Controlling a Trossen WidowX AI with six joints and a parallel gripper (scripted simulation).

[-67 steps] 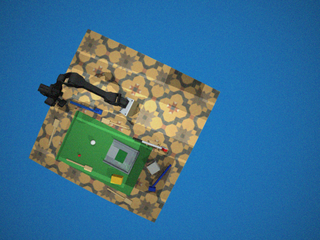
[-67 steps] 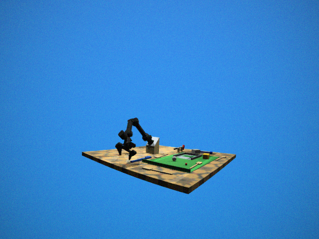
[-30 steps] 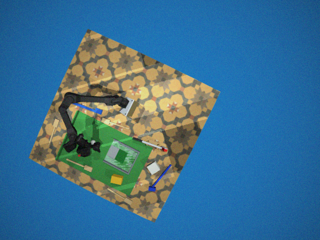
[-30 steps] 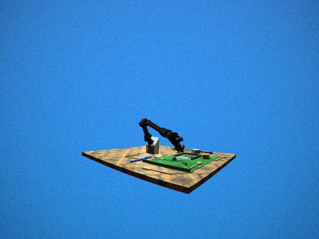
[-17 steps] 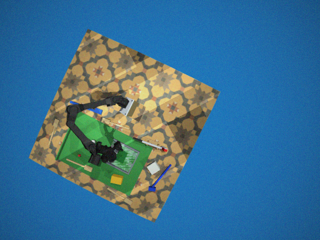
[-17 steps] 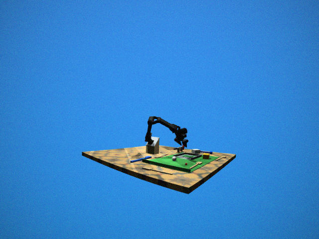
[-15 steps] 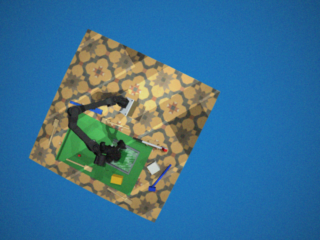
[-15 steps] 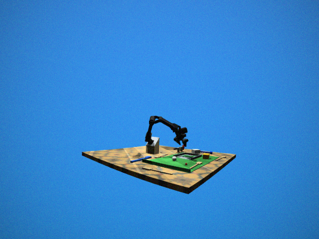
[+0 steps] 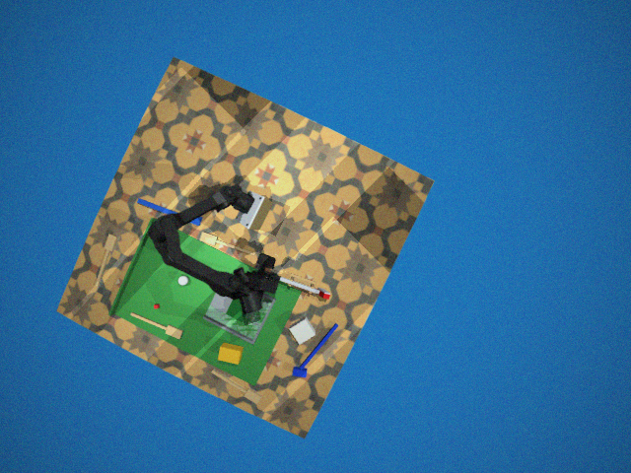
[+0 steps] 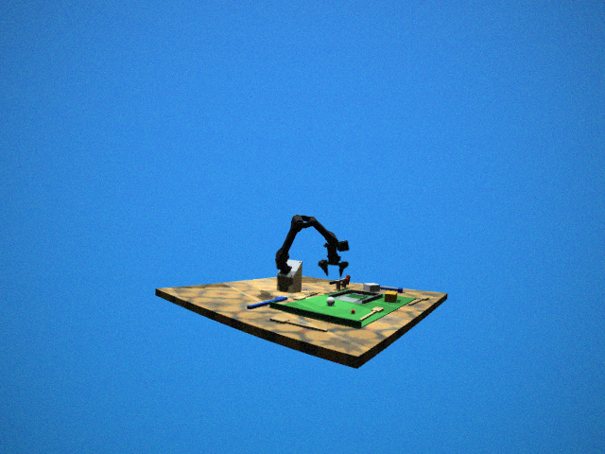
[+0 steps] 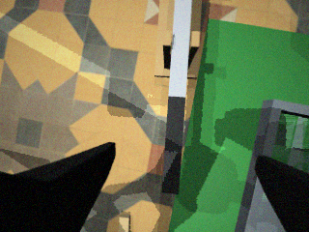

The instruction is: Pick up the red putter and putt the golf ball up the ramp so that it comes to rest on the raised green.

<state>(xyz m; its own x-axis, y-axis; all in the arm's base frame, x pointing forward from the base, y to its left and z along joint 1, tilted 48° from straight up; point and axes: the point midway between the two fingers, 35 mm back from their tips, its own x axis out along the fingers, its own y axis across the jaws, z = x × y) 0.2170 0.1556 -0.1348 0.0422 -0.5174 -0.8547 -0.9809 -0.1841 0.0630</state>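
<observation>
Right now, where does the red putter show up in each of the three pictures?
Top: the red putter lies right of centre, just off the green mat's upper-right edge, red head at its far right end.
Exterior: only its red head shows, small, behind the mat.
Wrist: its pale and dark shaft runs top to bottom between the open end effector's fingers.
Shared landmark: the green mat.

Tan floor [image 9: 325, 168] with a brown-grey flower tile pattern; plain green mat [image 9: 147, 275]. At the mat's 3 o'clock, a white-shafted putter [image 9: 303, 287] with a red head. White ball [image 9: 182, 280], yellow block [image 9: 230, 353], black arm [image 9: 193, 267].
</observation>
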